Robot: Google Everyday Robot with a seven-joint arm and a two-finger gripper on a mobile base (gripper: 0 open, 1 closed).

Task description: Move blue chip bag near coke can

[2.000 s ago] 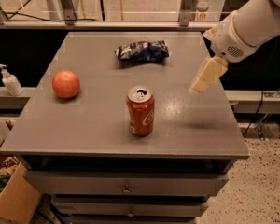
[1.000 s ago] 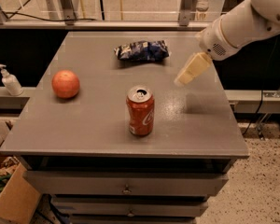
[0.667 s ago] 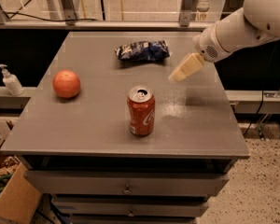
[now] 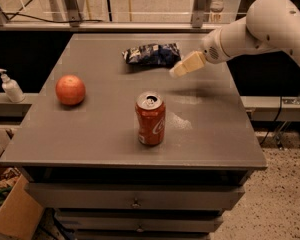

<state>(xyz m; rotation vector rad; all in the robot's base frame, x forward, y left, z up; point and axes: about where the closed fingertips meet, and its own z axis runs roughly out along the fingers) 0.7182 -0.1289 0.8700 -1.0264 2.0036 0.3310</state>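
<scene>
The blue chip bag (image 4: 151,54) lies flat at the back middle of the grey table (image 4: 90,139), crinkled dark blue with white patches. The coke can (image 4: 150,118) stands upright near the table's front middle, red with a silver top. My gripper (image 4: 179,70) hangs above the table just to the right of the bag's right end, on a white arm that comes in from the upper right. It holds nothing that I can see.
A round orange-red fruit (image 4: 70,89) sits on the left side of the table. A white pump bottle (image 4: 11,86) stands on a ledge to the left. Drawers (image 4: 135,202) are below the tabletop. A cardboard box (image 4: 15,216) is on the floor at lower left.
My gripper has moved left and toward the back of the table, from the right side to beside the chip bag. The bag, can and fruit have not moved.
</scene>
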